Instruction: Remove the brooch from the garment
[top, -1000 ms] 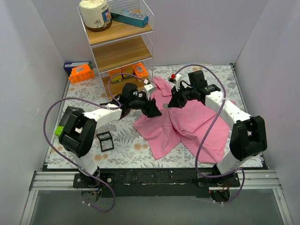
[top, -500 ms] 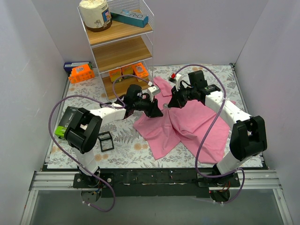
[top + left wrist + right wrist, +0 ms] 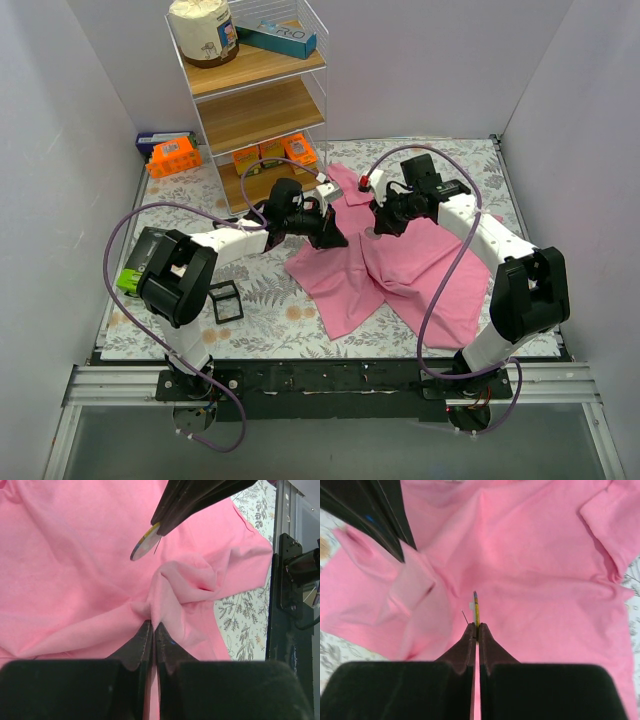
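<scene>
You have one brooch [image 3: 145, 545], pinched edge-on between your right gripper [image 3: 476, 626] fingers, just above the one pink shirt [image 3: 420, 270]. Your left gripper [image 3: 152, 626] is clamped on a raised fold of that shirt nearby.

A shelf [image 3: 262, 100] stands at the back of the counter [image 3: 270, 300]; a tub [image 3: 203, 30] and a blue box [image 3: 278, 38] top it; an orange crate [image 3: 174, 156] lies left of it; a black frame [image 3: 224, 301] lies near the front.
</scene>
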Available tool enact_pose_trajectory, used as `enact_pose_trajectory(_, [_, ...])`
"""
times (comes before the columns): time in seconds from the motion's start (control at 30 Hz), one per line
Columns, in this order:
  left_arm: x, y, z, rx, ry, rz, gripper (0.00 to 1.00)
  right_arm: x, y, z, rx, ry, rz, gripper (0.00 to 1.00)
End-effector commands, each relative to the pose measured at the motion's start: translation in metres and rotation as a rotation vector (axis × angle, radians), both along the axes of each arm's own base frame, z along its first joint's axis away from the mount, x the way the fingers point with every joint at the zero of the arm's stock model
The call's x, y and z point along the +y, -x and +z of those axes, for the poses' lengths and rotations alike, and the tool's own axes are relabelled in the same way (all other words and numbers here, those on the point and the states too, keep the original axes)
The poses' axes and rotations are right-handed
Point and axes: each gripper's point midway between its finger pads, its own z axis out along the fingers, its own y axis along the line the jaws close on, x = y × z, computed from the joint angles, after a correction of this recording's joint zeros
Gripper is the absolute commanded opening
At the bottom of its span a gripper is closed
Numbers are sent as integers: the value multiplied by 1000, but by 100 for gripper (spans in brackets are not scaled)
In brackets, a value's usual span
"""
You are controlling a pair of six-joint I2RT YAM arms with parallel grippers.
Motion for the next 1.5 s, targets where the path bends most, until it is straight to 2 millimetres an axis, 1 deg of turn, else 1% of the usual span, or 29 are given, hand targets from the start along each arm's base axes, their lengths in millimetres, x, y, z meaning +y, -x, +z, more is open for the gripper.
enact_pose_trajectory(0.0, [0,8,23,-53,33,-36,0,-29,-6,12,-155,194,115,1])
enact_pose_trajectory(0.13, [-1,8,23,-49,37,-39,0,-52,-12,11,-209,300,103,1])
enact_pose_trajectory(0.2, [-1,6,24,-50,37,-33,0,-55,-13,12,-203,288,85,1])
enact_pose_trajectory(0.23, [-2,5,27,-57,39,-32,0,-53,-12,15,-192,262,67,1])
enact_pose_trajectory(0.3, [-2,2,28,-58,29,-16,13,-49,-8,18,-179,229,61,1])
enact_pose_trajectory(0.37, [-2,-4,35,-73,30,1,27,-40,-5,29,-168,168,53,1])
enact_pose_trajectory(0.4, [-2,-5,41,-86,35,5,35,-36,-5,33,-162,145,50,1])
enact_pose_trajectory(0.43, [-1,-6,45,-89,37,8,38,-29,-3,39,-154,104,60,1])
enact_pose_trajectory(0.47, [-2,-10,53,-103,46,11,40,-24,-4,50,-157,69,52,1])
enact_pose_trajectory(0.5, [-1,-10,60,-116,52,12,45,-19,-5,56,-156,44,54,1])
enact_pose_trajectory(0.53, [-1,-10,64,-121,52,11,46,-12,-4,63,-148,1,67,1])
enact_pose_trajectory(0.57, [-2,-13,74,-140,61,13,48,-6,-6,75,-146,-37,53,1])
enact_pose_trajectory(0.63, [-3,-15,85,-150,73,12,52,6,-7,87,-131,-104,65,1])
enact_pose_trajectory(0.67, [-6,-17,97,-167,89,11,54,11,-12,100,-137,-142,50,1])
enact_pose_trajectory(0.73, [-8,-19,108,-153,105,12,59,21,-16,109,-122,-194,55,1])
enact_pose_trajectory(0.77, [-10,-22,122,-171,123,10,61,25,-18,116,-117,-218,45,1])
enact_pose_trajectory(0.8, [-11,-21,129,-170,134,0,62,29,-25,133,-152,-245,45,1])
enact_pose_trajectory(0.87, [-10,-20,137,-150,131,-22,63,34,-33,147,-160,-281,39,1])
enact_pose_trajectory(0.9, [-10,-21,148,-154,133,-29,63,38,-39,166,-189,-318,36,1])
enact_pose_trajectory(0.97, [-8,-20,156,-142,140,-44,62,44,-41,180,-175,-383,46,1])
enact_pose_trajectory(1.0, [-8,-19,160,-139,145,-45,62,47,-40,186,-130,-427,22,1])
enact_pose_trajectory(1.03, [-7,-18,163,-132,152,-44,62,53,-37,197,-124,-488,62,1])
enact_pose_trajectory(1.1, [-5,-14,170,-142,167,-43,60,56,-33,201,-75,-548,69,1])
enact_pose_trajectory(1.13, [-3,-13,166,-126,164,-37,60,59,-26,201,-33,-582,83,1])
enact_pose_trajectory(1.17, [-2,-11,169,-131,169,-33,59,59,-25,199,-18,-589,87,1])
enact_pose_trajectory(1.3, [1,-12,166,-114,174,-30,53,59,-18,187,16,-580,94,1])
enact_pose_trajectory(1.47, [5,-17,162,-99,170,-2,52,56,-15,178,18,-568,89,1])
